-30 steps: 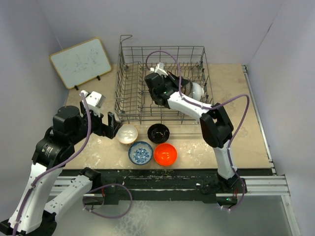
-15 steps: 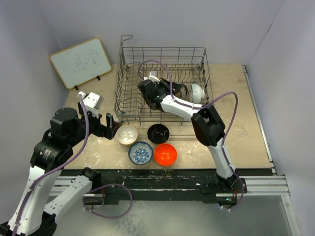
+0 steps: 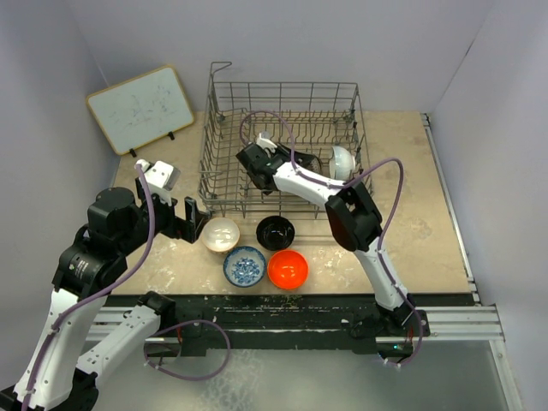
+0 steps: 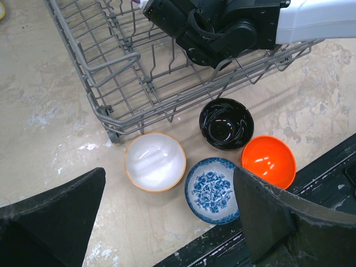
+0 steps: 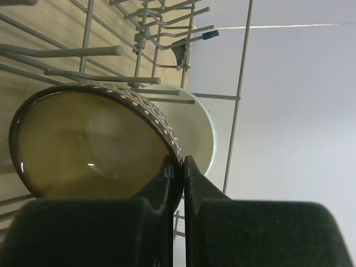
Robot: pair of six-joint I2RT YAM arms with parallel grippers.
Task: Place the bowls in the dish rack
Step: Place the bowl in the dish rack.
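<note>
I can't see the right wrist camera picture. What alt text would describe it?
The right gripper pinches the rim of a brown-rimmed bowl, seen close up among the grey tines of the dish rack. A white bowl sits just behind it.

Six bowls are showing in all. Four of them are sitting on the table [image 3: 402, 154]: one cream bowl [image 3: 221, 233], one black bowl [image 3: 276, 231], one blue-patterned bowl [image 3: 245, 265] and one orange-red bowl [image 3: 288, 268]. The other two are standing inside the one dish rack [image 3: 224, 163]: one white bowl [image 3: 342, 159] and one brown-rimmed bowl [image 5: 83, 144]. One whiteboard [image 3: 141, 107] is leaning at the back left. Two arms are working here, one left arm [image 3: 94, 257] and one right arm [image 3: 351, 218]. Each is carrying a single end effector, making two: the left end effector [image 3: 195, 218] and the right end effector [image 5: 178, 167].
</note>
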